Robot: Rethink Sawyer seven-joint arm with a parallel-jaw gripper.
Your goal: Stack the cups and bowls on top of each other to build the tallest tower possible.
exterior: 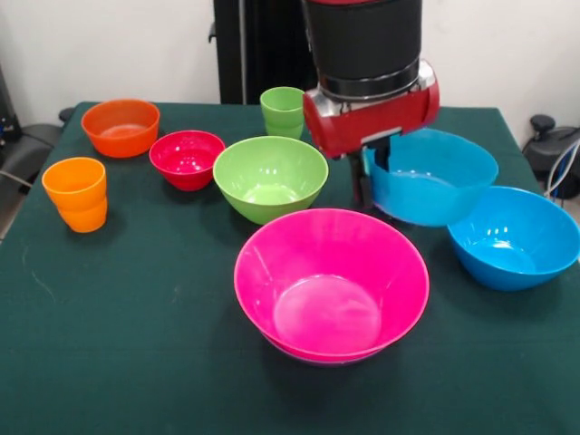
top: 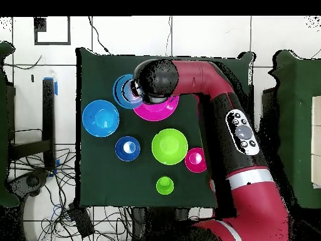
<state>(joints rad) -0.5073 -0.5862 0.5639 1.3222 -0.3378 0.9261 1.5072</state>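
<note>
My gripper [exterior: 370,172] is shut on the left rim of the large sky-blue bowl [exterior: 435,181], one finger inside and one outside, and holds it tilted above the table; the bowl also shows in the overhead view [top: 125,91]. The wide pink bowl [exterior: 331,281] sits in front, nested on a purple bowl whose edge [exterior: 304,359] just shows. The lime green bowl [exterior: 270,177], red bowl [exterior: 187,159], orange bowl [exterior: 120,127], orange cup [exterior: 76,193] and light green cup [exterior: 283,111] stand apart. A light-blue bowl [exterior: 515,237] stands at the right. A dark-blue bowl [top: 128,148] shows only overhead.
The green cloth-covered table [exterior: 136,362] has free room along its front edge. The arm [top: 213,94] covers part of the table in the overhead view, hiding the orange items there. Cables and furniture lie off the table's sides.
</note>
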